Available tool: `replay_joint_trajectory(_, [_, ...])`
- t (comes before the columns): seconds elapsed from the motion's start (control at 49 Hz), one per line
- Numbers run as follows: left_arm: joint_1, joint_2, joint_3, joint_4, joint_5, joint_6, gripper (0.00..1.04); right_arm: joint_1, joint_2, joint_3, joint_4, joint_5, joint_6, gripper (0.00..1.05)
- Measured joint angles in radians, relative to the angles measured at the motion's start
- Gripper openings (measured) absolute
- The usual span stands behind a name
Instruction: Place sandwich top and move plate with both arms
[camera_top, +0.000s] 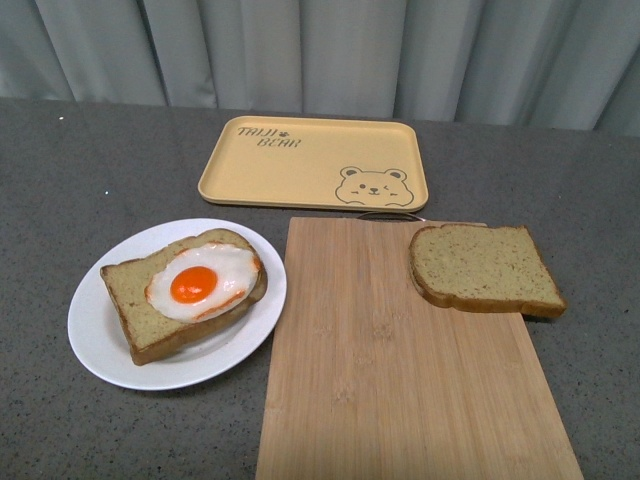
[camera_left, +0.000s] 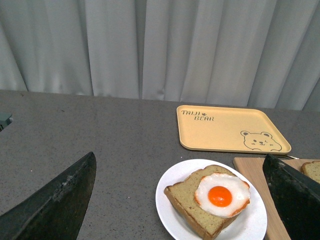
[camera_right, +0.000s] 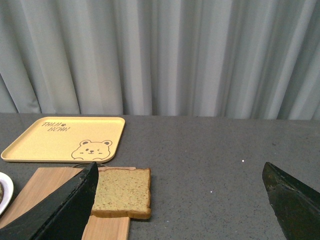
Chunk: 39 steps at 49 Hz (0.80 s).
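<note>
Front view: neither gripper shows. White plate (camera_top: 90, 330) sits on the grey bench (camera_top: 60, 150), carrying a bread slice (camera_top: 135, 300) w/ a fried egg (camera_top: 200, 283) on top. The plate's rim meets the edge of the wooden cutting board (camera_top: 400, 380). The sandwich top (camera_top: 485, 268) lies flat on the board's far corner, overhanging the edge on the right arm's side. The yellow bear tray (camera_top: 300, 165) is behind the board.

Left wrist view: left gripper (camera_left: 178, 156) is spread wide, nothing held. The plate w/ egg slice lies ahead of it, between the fingers (camera_left: 55, 205), nearer the one on the board side. The tray is further ahead. A corner of the sandwich top peeks past that finger.

Right wrist view: right gripper (camera_right: 180, 164) is likewise spread wide, nothing held. The sandwich top is ahead, just beside one finger and partly hidden by it, part on board, part over bench. The tray is beyond that finger.
</note>
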Motion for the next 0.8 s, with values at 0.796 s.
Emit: replay_joint_trajectory(0.796, [0.0, 0.0, 0.0, 0.0, 0.0, 0.0, 0.98, 0.0, 0.0, 0.0, 0.0, 0.0, 0.0, 0.95])
